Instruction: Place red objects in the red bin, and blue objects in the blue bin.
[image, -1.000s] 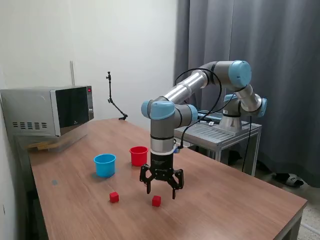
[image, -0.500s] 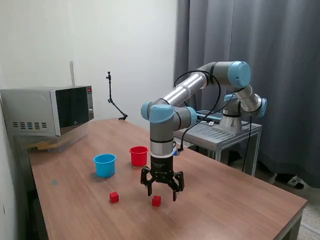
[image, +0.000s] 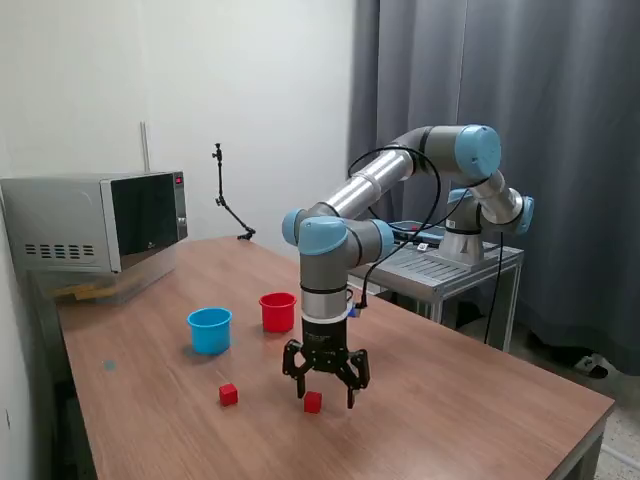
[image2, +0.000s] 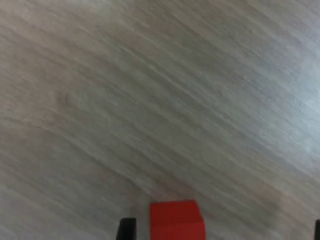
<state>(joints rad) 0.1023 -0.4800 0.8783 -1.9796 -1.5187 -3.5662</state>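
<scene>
Two small red cubes lie on the wooden table: one (image: 313, 402) directly under my gripper (image: 326, 391), the other (image: 229, 395) further toward the exterior view's left. The gripper hangs open just above the first cube, fingers spread to either side. In the wrist view that red cube (image2: 177, 220) sits beside one dark fingertip (image2: 127, 230). The red cup (image: 278, 312) and the light blue cup (image: 210, 330) stand upright side by side behind the cubes. No blue cubes show.
A microwave (image: 95, 221) sits at the table's back on the exterior view's left. A thin black stand (image: 228, 207) rises at the table's far edge. A grey metal cart (image: 440, 265) carrying the arm's base stands on the exterior view's right.
The gripper has come down closer to the table and the red cube beneath it, staying open. The cubes and cups have not moved.
</scene>
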